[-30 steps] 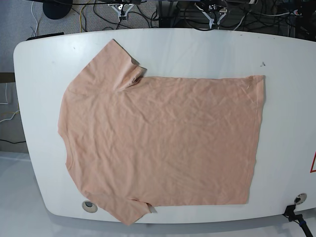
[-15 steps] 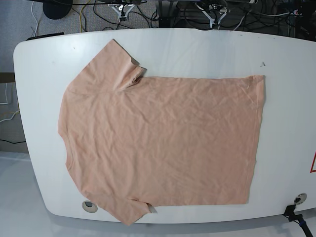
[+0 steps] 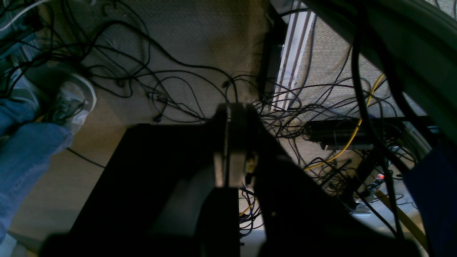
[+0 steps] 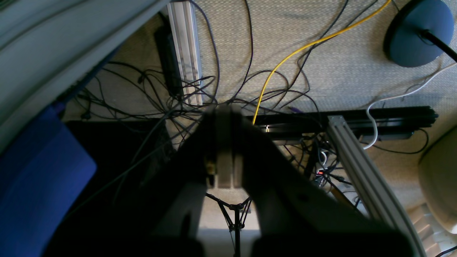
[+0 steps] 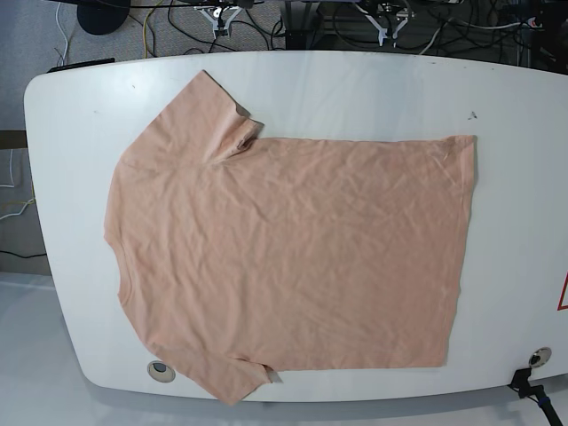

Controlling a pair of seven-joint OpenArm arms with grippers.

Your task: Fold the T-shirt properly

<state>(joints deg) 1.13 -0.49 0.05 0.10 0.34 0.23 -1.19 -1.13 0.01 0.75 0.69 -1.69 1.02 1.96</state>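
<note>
The peach T-shirt (image 5: 284, 253) lies spread flat on the white table (image 5: 515, 177), plain side up. Its collar end points left, its hem is at the right, and one sleeve reaches the far left while the other hangs at the near edge. Both grippers stay behind the table's far edge, well apart from the shirt. My left gripper (image 3: 228, 107) is shut and empty over floor cables, and its tip shows in the base view (image 5: 390, 19). My right gripper (image 4: 225, 107) is also shut on nothing, with its tip at the far edge (image 5: 217, 15).
Two round holes (image 5: 160, 368) (image 5: 539, 357) sit near the table's front edge. Tangled cables (image 3: 171, 89) cover the floor behind the table, with an aluminium frame (image 4: 360, 171) and a round stand base (image 4: 417, 32). A person's shoe (image 3: 71, 103) and jeans are in the left wrist view.
The gripper tips at the far edge have barely moved. The T-shirt has not moved.
</note>
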